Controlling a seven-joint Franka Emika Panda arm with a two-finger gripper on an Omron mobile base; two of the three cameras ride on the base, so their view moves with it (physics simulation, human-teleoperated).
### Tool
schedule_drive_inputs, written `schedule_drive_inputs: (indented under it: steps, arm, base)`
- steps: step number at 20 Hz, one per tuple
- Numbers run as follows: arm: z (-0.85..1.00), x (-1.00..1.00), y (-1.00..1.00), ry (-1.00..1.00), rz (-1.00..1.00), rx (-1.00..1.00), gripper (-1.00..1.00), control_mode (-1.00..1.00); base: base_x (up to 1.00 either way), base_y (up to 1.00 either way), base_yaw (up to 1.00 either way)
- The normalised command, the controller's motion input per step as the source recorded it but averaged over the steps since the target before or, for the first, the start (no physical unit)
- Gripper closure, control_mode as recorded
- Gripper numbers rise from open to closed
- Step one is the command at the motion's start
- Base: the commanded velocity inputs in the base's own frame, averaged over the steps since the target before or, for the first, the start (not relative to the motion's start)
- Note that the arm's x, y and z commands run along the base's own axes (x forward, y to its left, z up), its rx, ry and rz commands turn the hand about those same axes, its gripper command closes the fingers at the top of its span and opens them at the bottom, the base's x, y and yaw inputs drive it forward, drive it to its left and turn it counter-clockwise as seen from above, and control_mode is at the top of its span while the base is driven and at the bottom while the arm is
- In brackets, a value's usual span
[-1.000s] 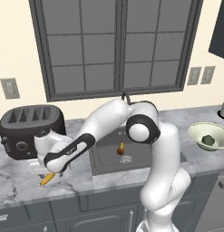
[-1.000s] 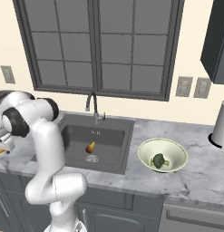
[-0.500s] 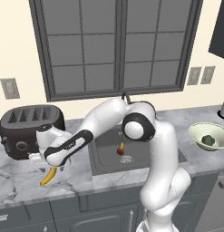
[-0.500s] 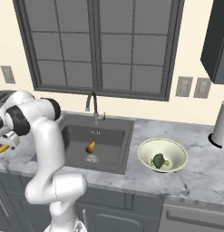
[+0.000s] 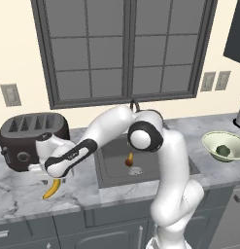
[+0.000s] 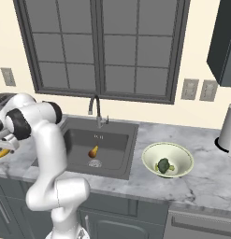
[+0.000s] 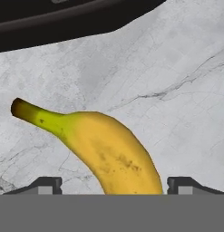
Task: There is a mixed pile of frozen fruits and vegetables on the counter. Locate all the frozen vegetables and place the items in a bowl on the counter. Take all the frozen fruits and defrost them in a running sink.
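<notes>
— Banana first. Where do you see it?

— You can see it lying on the counter, just in front of the black toaster.

— And your gripper?

— It sits low over the banana, one fingertip on each side, spread apart, not squeezing it.

— What is near the sink?

— You have the brown fruit inside it. The broccoli is in the bowl, right of the sink.

banana flat on counter | brown fruit in sink | broccoli in bowl
</notes>
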Motion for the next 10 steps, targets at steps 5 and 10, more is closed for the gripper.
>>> schedule_drive_inputs:
  steps: [5, 10]
  arm:
    - [-0.35, -0.02, 0.00, 0.00, 0.00, 0.00, 1.00, -1.00]
    - [-0.36, -0.10, 0.00, 0.00, -0.01, 0.00, 1.00, -1.00]
  base:
    - [0.00, 0.00, 0.00]
    - [0.00, 0.00, 0.00]
